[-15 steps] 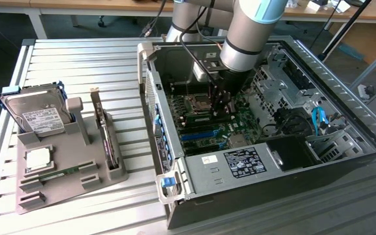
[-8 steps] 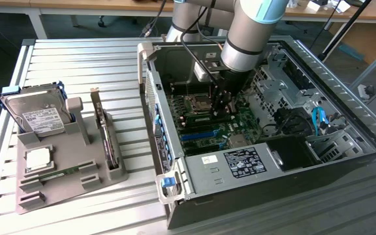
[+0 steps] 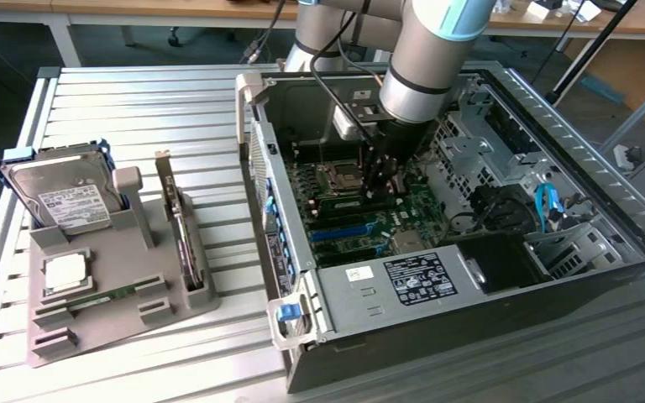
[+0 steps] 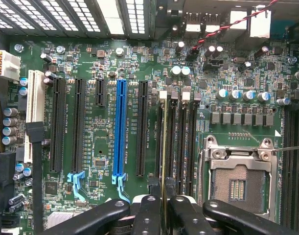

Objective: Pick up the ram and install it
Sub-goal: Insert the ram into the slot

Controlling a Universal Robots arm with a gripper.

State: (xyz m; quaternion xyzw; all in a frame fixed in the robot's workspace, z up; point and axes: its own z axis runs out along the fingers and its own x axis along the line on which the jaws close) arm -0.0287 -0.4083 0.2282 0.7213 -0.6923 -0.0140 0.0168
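Seen edge-on in the wrist view, the ram (image 4: 164,147) is a thin green stick standing along the leftmost of the black memory slots (image 4: 186,142) on the motherboard. My gripper (image 4: 164,209) is shut on its near end, with a black finger (image 4: 149,211) on each side. In the exterior view my gripper (image 3: 381,189) reaches down into the open computer case (image 3: 412,290), low over the green motherboard (image 3: 351,222). I cannot tell how deep the stick sits in the slot.
The empty CPU socket (image 4: 240,178) lies beside the memory slots, and a blue card slot (image 4: 120,132) on the other side. At the exterior view's left a grey holder (image 3: 132,319) carries a hard drive (image 3: 65,197), an upright expansion card (image 3: 182,243), a chip (image 3: 65,270) and a green strip (image 3: 110,295).
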